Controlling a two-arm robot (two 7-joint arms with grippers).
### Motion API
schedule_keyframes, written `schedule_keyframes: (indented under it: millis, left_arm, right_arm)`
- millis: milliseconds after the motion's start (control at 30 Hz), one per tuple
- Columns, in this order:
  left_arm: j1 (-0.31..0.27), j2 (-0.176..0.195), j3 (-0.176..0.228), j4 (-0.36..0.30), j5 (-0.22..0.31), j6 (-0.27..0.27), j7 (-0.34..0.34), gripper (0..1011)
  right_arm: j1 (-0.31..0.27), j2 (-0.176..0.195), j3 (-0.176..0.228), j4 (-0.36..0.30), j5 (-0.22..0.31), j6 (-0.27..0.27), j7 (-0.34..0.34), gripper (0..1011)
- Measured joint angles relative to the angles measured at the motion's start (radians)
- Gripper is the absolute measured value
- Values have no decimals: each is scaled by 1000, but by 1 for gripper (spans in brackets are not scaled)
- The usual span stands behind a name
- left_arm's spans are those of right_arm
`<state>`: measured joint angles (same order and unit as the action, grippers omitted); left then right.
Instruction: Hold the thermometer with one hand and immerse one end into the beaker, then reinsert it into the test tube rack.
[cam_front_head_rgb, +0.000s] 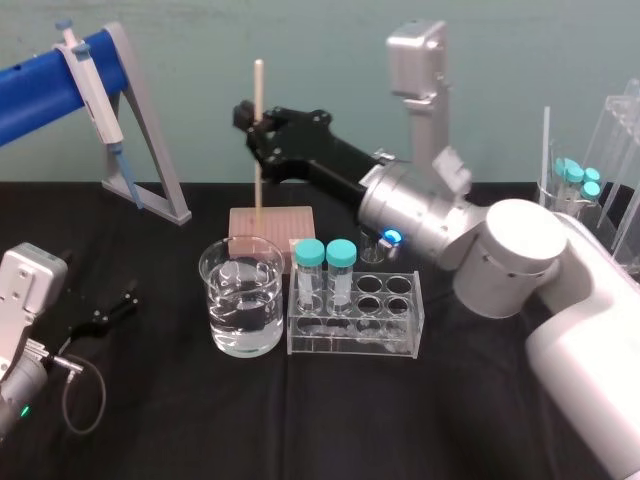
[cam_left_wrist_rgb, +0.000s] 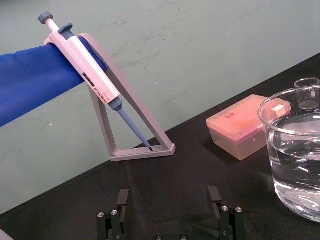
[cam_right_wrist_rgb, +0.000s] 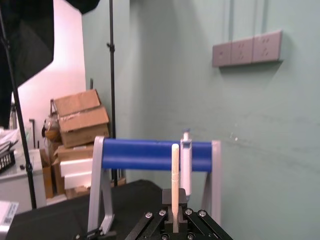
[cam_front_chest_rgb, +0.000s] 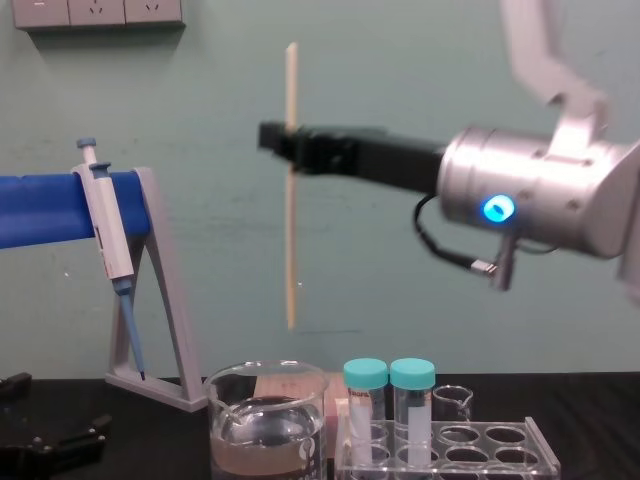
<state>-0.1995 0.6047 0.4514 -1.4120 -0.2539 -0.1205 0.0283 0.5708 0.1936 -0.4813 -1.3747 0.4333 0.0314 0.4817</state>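
Right gripper (cam_front_chest_rgb: 283, 137) clamped on thermometer (cam_front_chest_rgb: 291, 230) upper shaft. Rod vertical, tip hanging below gripper, clear of beaker (cam_front_chest_rgb: 265, 440) rim, apparently being carried away after dip. Left gripper (cam_left_wrist_rgb: 170, 196) parked, jaws wide.

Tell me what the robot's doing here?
The right claw is shut on the thermometer, holding it upright in the air. Its lower end hangs higher than the beaker, not in the liquid. The rack stands beside the beaker with two capped tubes in it. The left claw lies open on the table, off to the left.
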Motion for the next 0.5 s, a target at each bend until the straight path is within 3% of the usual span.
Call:
schedule_keyframes:
  millis: [167,500]
  left_arm:
    - [0,0,0,0,0,0,0,1004]
    - [0,0,0,0,0,0,0,1004]
  right_arm:
    - [-19,47,34,-63,28,10,-11,48]
    - [-93,151,127,-172,53,39,-97,48]
